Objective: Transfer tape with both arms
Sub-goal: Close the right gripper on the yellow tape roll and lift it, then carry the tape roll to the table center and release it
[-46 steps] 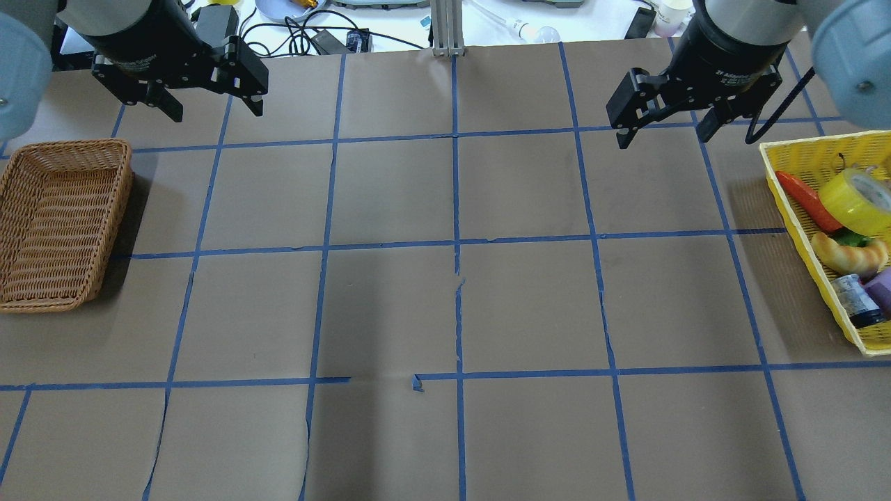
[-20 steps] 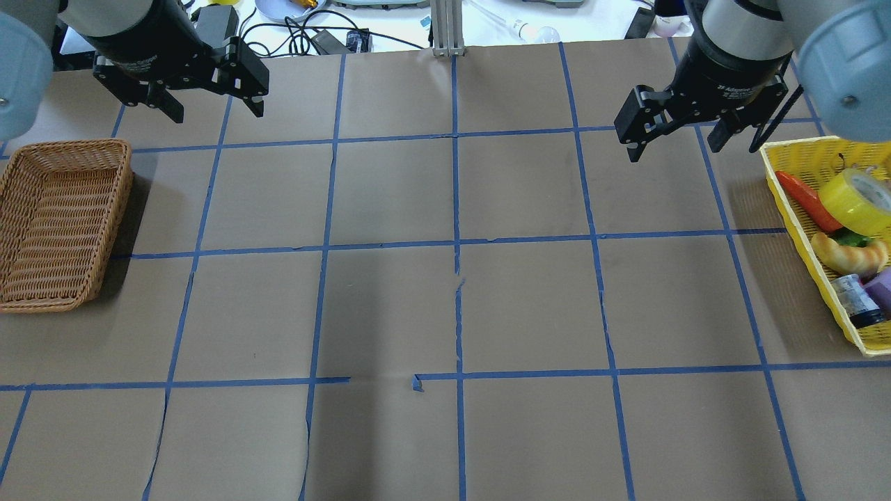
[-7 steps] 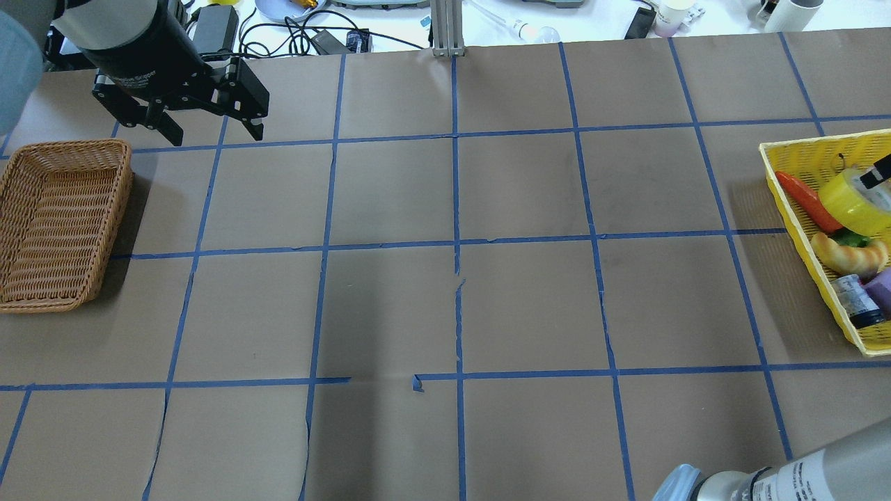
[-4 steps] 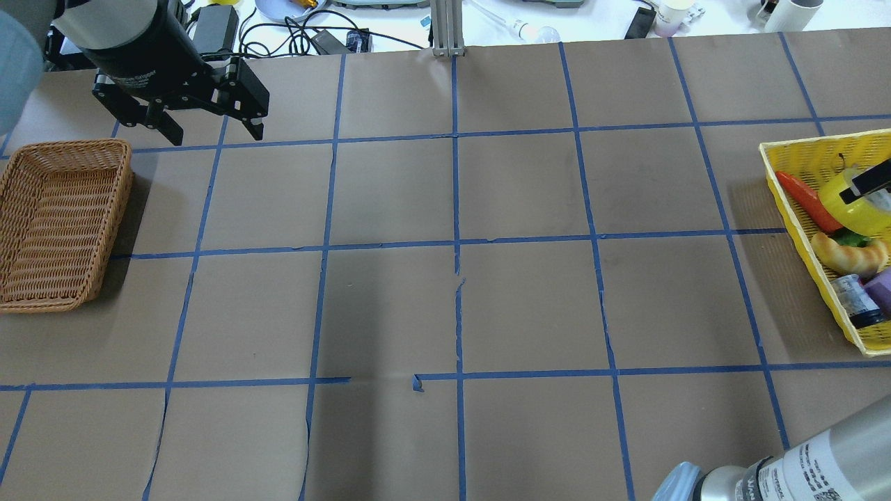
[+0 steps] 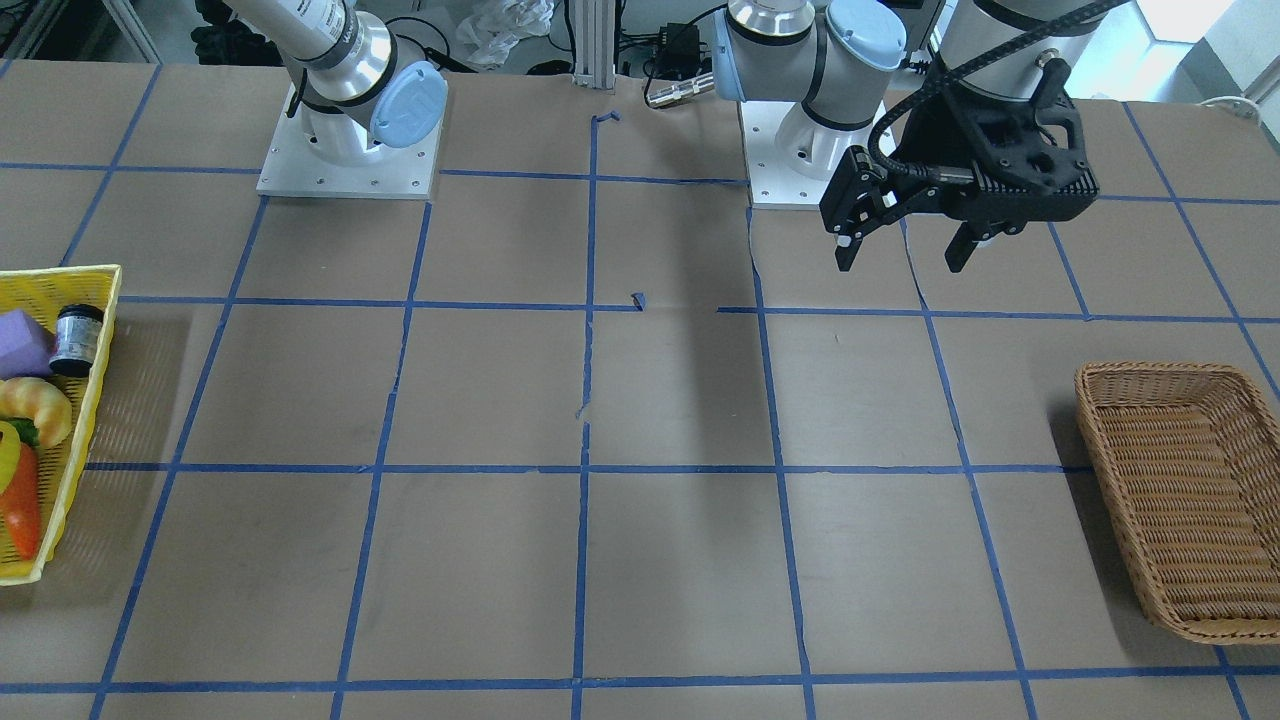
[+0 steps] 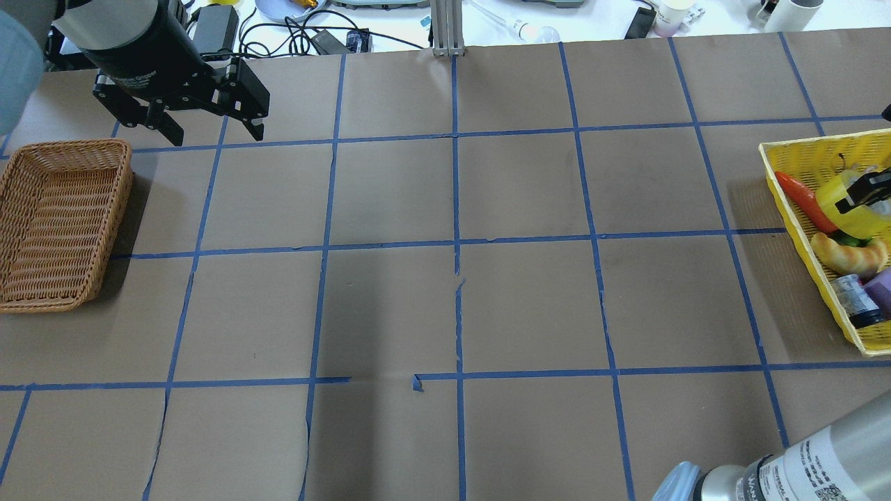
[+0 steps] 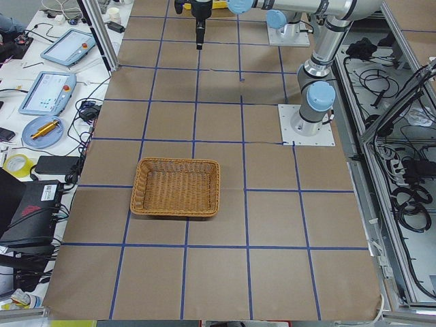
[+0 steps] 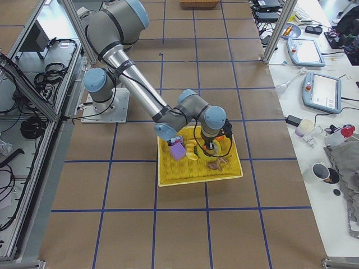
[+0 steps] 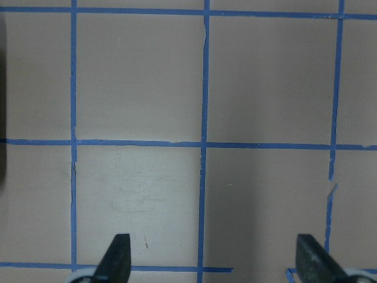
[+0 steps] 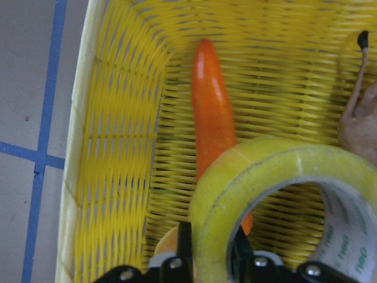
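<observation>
**Jaws of the right gripper (image 10: 210, 252) closed on the tape (image 10: 277, 171); left gripper (image 6: 216, 133) open and empty**

Front-facing view: the left gripper is seen hovering over bare table, its jaws spread wide, with the wicker basket (image 5: 1150, 368) well apart on its side. Only one end of the yellow basket (image 5: 60, 272) is shown at the opposite edge.

Overhead view: the tape is found inside the yellow basket, touching a carrot (image 6: 800, 197), with a croissant (image 6: 849, 256) just beside it. A black finger (image 6: 863, 190) is laid across the roll.

Side views: the right arm is seen bent down into the yellow basket. Nothing of the grip can be judged there.

Left wrist view: only grid-lined table is seen between two parted fingertips (image 9: 121, 253).

Right wrist view: the roll's wall is pinched between the fingers, one outside and one inside the core. The carrot lies just behind.

The lift is judged to be the step in hand. A straight vertical rise is advised, so that the roll is not dragged against the carrot or the basket wall. The far arc of the ring should be left free, so that it can be taken by the left gripper near mid-table.
</observation>
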